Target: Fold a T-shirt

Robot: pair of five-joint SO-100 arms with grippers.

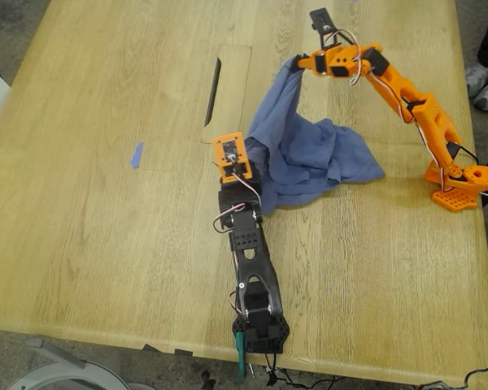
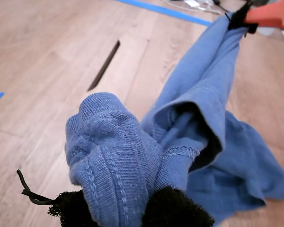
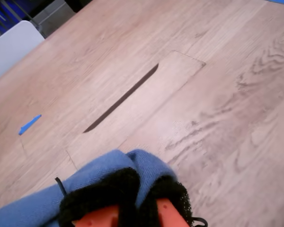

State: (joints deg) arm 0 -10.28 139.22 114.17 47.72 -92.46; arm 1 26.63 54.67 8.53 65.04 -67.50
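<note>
T-shirt (image 1: 309, 150) hangs bunched between my first pincer (image 2: 132, 208) and second pincer (image 3: 139, 189), both clamping it.

The wooden table (image 1: 106, 244) is bare across the exterior view's left half, except for a small blue tape piece (image 1: 136, 154) and a flush cable hatch with a dark slot (image 1: 214, 80). Toward the exterior view's right, the T-shirt (image 1: 309, 158) hangs between my first gripper (image 2: 118, 208) and my second gripper (image 3: 142, 201) and blocks the way there. Bare wood lies between the two arm bases.
</note>
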